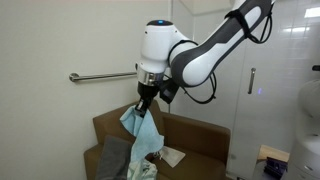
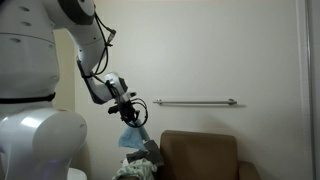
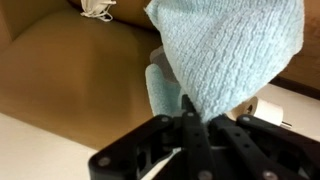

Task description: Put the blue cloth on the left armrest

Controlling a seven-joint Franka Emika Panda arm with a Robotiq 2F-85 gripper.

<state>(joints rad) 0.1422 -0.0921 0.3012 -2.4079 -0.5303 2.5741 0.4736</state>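
One robot arm (image 1: pixel 210 55), white with black joints, enters over a brown armchair (image 1: pixel 200 135); we count one chair only, seen in both exterior views and as a tan seat surface in the wrist view (image 3: pixel 70 70).

One pincer (image 1: pixel 146 100), pressed together on the top edge of the blue cloth (image 1: pixel 145 132). In the wrist view its two dark fingers (image 3: pixel 186 125) meet on a gathered fold of the fabric.

One blue cloth, light blue with a waffle-like texture (image 3: pixel 225 50). It hangs free from the pincer (image 2: pixel 130 118), draping downward above an armrest of the chair (image 2: pixel 200 150); its lower end comes close to the heap below, and we cannot tell whether they touch. It lies on neither armrest.

One heap of other fabrics (image 1: pixel 125 162) on an armrest, grey and patterned; we cannot separate it into a firm count of pieces. It also shows in an exterior view (image 2: pixel 135 168).

One small white item (image 1: pixel 173 156) on the seat beside the heap; too small to name.

One metal grab bar (image 1: pixel 100 76), horizontal on the pale wall behind the chair, visible in both exterior views (image 2: pixel 195 101).
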